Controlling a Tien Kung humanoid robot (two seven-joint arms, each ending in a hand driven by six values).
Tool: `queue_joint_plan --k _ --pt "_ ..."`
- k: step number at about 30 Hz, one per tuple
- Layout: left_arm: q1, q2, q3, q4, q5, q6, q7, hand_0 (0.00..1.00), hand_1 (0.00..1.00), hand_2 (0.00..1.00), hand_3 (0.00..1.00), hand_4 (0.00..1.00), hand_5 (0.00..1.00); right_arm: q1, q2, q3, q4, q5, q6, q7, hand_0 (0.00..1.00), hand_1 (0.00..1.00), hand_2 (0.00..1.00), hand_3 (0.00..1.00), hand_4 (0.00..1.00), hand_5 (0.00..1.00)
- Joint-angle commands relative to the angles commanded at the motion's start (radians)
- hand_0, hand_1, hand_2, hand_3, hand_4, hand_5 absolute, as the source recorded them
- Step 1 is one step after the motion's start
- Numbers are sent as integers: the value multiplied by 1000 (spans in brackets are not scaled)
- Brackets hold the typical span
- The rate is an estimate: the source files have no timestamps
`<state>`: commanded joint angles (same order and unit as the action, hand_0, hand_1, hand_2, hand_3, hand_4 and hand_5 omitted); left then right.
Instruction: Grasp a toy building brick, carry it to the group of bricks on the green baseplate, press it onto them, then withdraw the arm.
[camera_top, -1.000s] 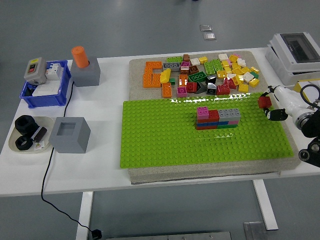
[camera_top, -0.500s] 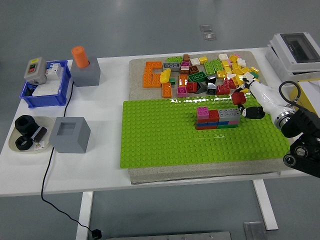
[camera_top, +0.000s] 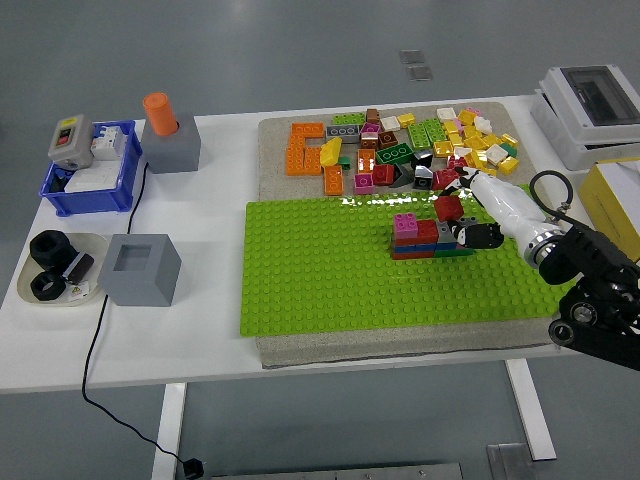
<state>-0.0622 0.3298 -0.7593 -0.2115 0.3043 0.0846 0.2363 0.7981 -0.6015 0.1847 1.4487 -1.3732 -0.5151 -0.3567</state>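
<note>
Red brick (camera_top: 449, 207) pinched in my right hand (camera_top: 470, 215), fingers closed around it. Half a second back the hand was off the right end of the stack of bricks (camera_top: 434, 238); a second back it was out at the right edge of the green baseplate (camera_top: 320, 280). Now it has come left and the red brick sits over the right part of the stack, just above the grey top bricks; the studs have not seated. Carry is still going on, press has not begun. Next I judge a straight push down, brick squared to the studs below, or it will sit crooked. Pink brick (camera_top: 405, 223) on the stack's left end is clear of my fingers. Loose pile of bricks (camera_top: 400, 145) behind the baseplate untouched. Left arm not seen.
</note>
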Motion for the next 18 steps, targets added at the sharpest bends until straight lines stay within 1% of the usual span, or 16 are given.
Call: queue_joint_plan --k 8,18 --pt "-1 1 -2 0 2 0 0 822 792 769 805 870 584 8 25 -24 -27 25 2 5 934 998 986 531 481 45" --pt "-1 0 -3 0 3 0 1 822 793 769 804 871 583 19 43 -41 -21 28 -2 10 935 998 985 531 485 43"
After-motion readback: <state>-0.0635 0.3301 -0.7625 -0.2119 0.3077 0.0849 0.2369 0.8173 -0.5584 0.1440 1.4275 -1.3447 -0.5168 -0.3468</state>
